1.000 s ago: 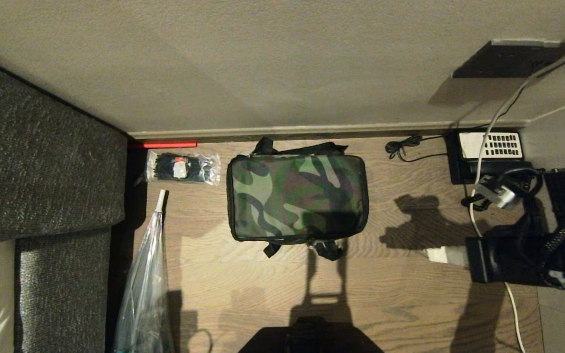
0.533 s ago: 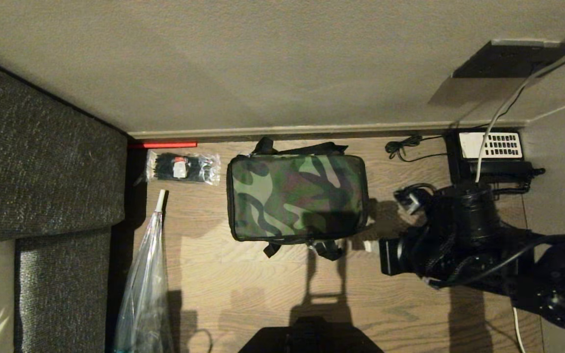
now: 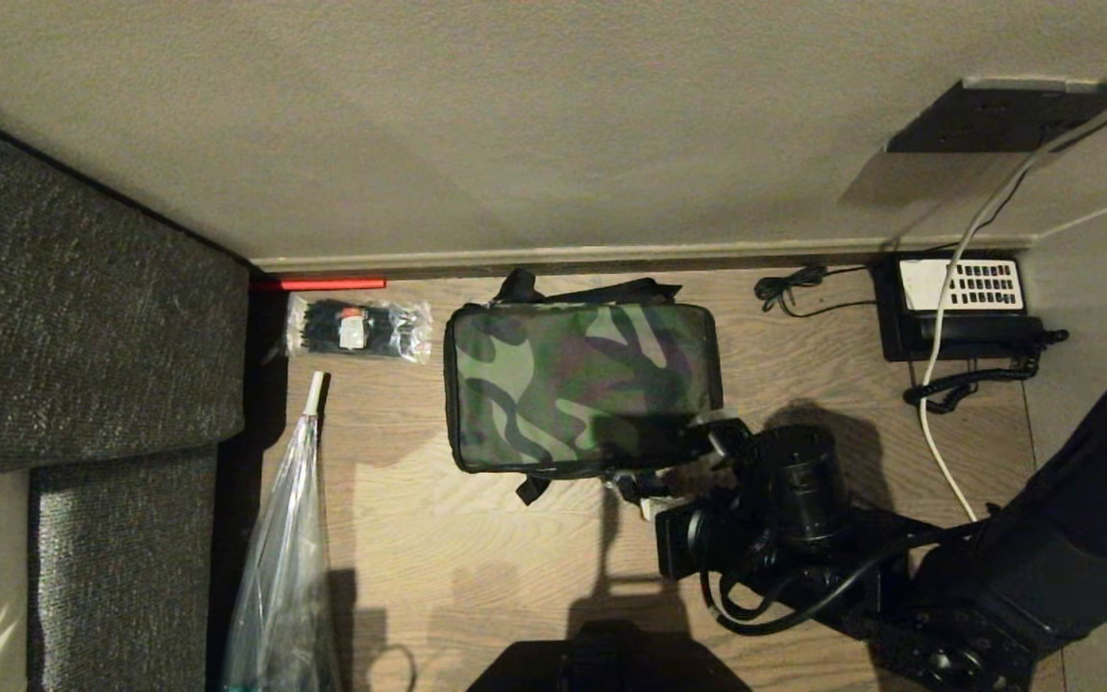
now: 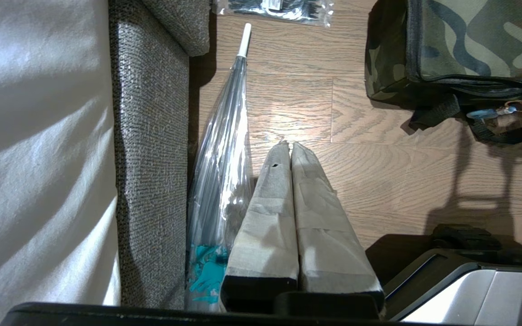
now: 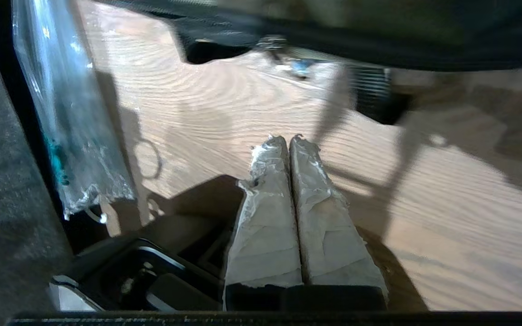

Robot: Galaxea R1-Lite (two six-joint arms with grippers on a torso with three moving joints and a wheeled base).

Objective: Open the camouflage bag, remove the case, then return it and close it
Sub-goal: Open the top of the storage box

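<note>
Camouflage bag [image 3: 580, 387]: zipped, on wood floor by wall; case unseen by us. Right gripper [image 5: 287, 141]: fingers pressed together, empty, near bag's front right corner; its tips visible in head view. Left gripper [image 4: 287, 146]: fingers together, empty, parked beside umbrella [image 4: 224, 149].

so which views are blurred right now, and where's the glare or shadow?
Right wrist view: motion-smeared, the camouflage bag is a soft band, floor grain streaked. Left wrist view: sharp, with a bright glare patch on the wooden floor. Head view: sharp; the right arm's shadow falls on the floor beside the bag, and a darker patch covers the bag's near right corner.
</note>
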